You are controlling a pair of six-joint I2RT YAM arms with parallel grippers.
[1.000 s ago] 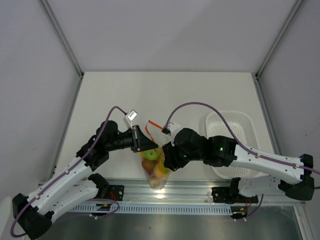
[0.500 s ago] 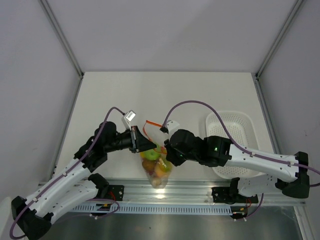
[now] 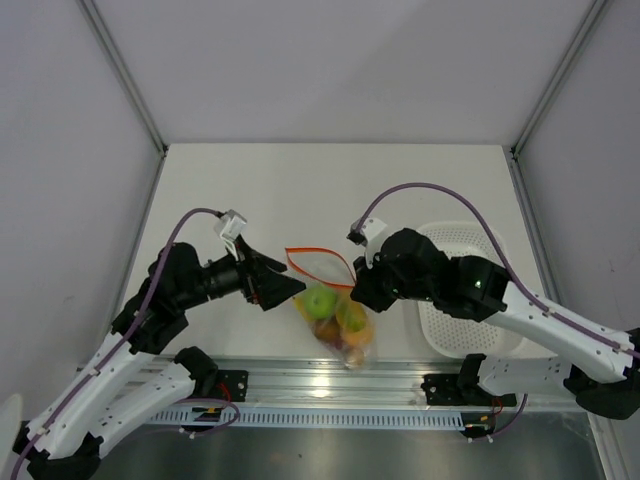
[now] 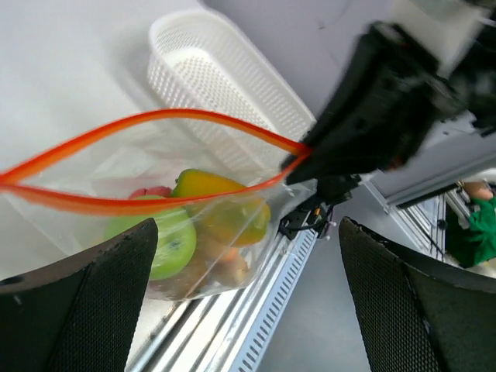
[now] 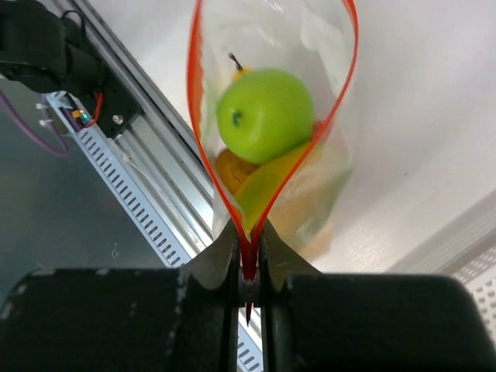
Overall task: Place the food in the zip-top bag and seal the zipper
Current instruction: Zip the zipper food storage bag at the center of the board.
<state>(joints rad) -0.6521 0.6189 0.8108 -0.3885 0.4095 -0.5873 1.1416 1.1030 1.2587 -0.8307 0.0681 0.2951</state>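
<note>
The bag (image 3: 335, 315) hangs from the right claw above the table (image 3: 300, 190) near its front edge, between the two claws; its closed bottom points toward the metal rail (image 3: 330, 385); the white basket (image 3: 465, 232) stands just beside it on the right. The zipper (image 4: 186, 115) is parted along most of its length and forms an open loop; the mouth is unsealed. Contents of the bag: a green apple (image 5: 265, 115) nearest the mouth; a yellow fruit (image 5: 275, 182) and an orange fruit (image 5: 231, 169) beneath it; a red piece (image 4: 151, 191) beside the apple in the left wrist view. All visible food is inside the bag.

Right claw (image 5: 248, 267): pinched tight on the right-hand end of the zipper, where the two strips meet; the strip runs straight into the slit between the fingers (image 5: 213, 260); the rest of the bag extends ahead of the claw.

Left claw (image 3: 292, 287): fingers (image 4: 85, 302) spread wide, gripping nothing; its tip sits just beside the left edge of the bag, at the opposite end of the mouth; whether it touches the plastic cannot be told.
</note>
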